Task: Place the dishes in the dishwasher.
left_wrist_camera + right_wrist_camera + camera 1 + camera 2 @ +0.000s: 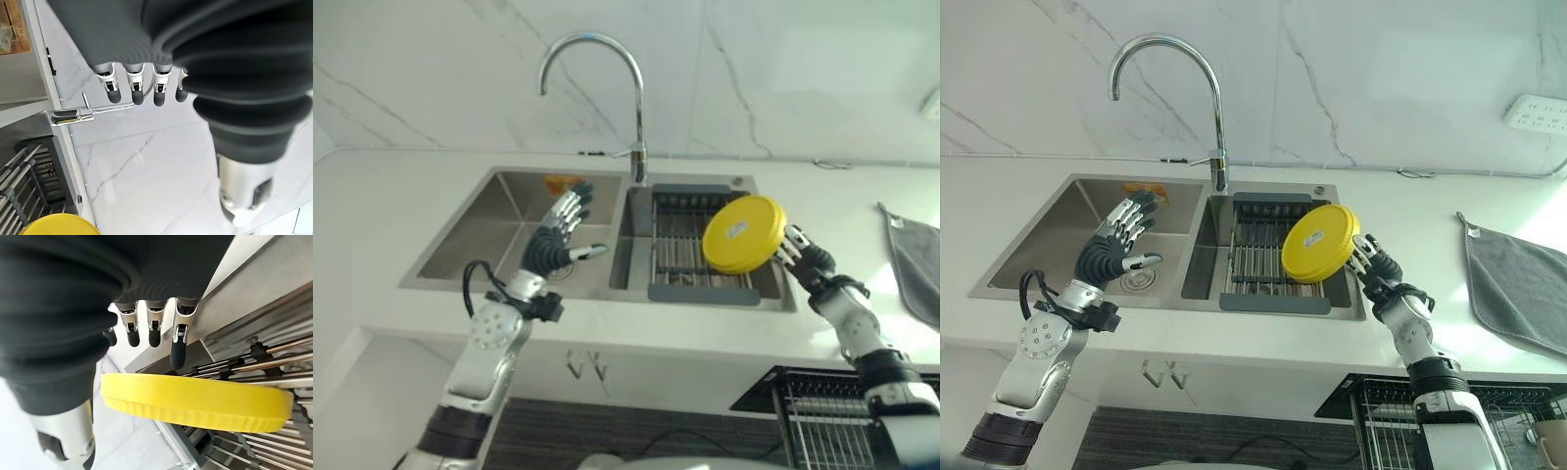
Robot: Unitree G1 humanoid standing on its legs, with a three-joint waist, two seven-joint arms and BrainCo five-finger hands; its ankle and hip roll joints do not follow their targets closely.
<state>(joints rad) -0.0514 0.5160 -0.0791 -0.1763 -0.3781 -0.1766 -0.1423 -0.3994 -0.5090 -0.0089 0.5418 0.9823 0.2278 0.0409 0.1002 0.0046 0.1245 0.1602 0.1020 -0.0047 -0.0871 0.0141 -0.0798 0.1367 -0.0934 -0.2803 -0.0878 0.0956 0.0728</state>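
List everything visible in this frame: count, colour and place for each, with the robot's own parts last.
Plate: one, yellow, held tilted above the right basin.
Sink: one, steel, two basins set in the white counter.
Drying rack: one, dark grey, in the right basin.
Faucet: one, chrome, behind the basin divider.
Orange item: one, at the back of the left basin.
Towel: one, grey, on the counter at right.
Dishwasher rack: one, wire, below the counter.
Left hand: open, over the left basin.
Right hand: gripping the plate's edge.
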